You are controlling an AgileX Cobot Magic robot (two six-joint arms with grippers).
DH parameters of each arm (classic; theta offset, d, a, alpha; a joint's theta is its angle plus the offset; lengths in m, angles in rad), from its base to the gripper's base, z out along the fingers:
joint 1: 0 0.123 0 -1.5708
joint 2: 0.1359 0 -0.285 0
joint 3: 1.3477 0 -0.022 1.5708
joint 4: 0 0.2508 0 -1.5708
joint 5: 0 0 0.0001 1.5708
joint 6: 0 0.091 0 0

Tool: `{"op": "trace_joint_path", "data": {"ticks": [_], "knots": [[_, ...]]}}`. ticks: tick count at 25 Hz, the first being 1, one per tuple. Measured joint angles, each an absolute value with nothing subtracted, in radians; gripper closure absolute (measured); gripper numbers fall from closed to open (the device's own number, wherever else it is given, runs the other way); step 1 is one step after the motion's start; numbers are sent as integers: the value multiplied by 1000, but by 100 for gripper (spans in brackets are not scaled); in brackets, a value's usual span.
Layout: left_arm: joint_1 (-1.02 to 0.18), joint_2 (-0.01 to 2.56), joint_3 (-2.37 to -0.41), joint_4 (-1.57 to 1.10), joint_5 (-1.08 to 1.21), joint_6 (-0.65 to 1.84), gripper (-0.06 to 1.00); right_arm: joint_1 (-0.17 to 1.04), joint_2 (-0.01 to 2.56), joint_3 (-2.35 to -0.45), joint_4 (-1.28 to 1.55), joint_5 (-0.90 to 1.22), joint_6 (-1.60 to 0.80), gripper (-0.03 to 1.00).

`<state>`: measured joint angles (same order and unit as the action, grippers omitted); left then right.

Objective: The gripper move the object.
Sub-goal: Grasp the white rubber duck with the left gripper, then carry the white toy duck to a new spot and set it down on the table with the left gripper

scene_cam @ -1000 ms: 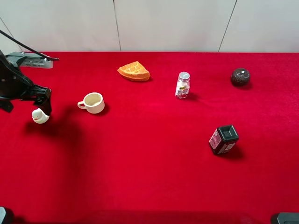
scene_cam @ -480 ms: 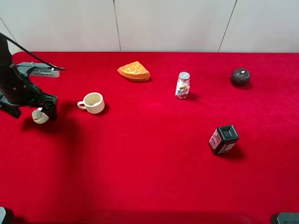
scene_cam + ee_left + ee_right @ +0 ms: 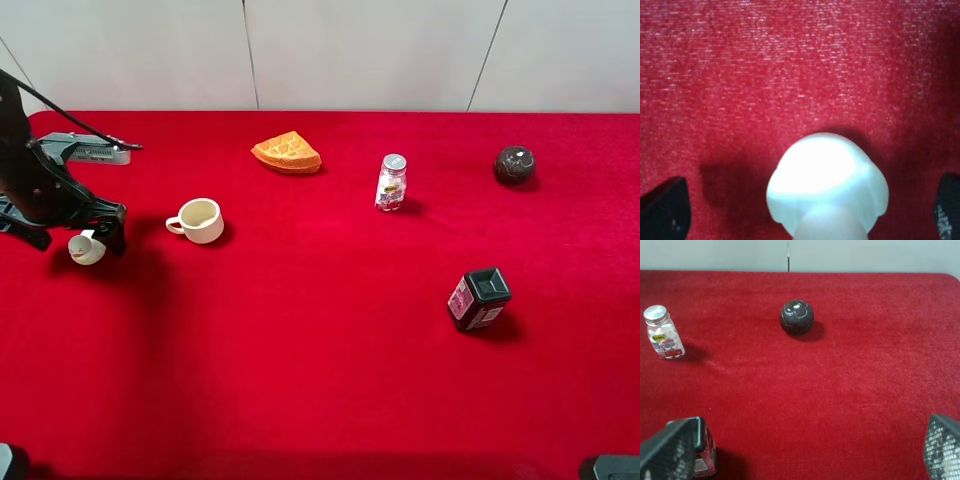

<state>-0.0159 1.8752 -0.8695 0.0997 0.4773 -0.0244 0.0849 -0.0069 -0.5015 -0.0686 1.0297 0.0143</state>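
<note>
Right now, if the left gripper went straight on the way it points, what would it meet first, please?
The left gripper would likely meet the duck figurine first; it sits straight ahead between the open fingers, with red cloth beyond. Depth is unclear.

My left wrist view shows the object (image 3: 827, 187) blurred, cut off at the frame edge; from above, my left gripper (image 3: 88, 238) partly covers it.
</note>
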Motion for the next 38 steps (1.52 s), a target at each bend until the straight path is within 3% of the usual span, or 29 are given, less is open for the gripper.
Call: {"op": "trace_joint_path", "data": {"ticks": [12,16,38], "knots": [[-16,1876,-869,100,477,-24,29,85,-7,-501,-69,1030,14,27],[-16,1876,-869,96,477,-25,46,85,-7,-501,-69,1030,14,27],[-16,1876,-869,90,476,-25,47,85,-7,-501,-69,1030,14,27]]}}
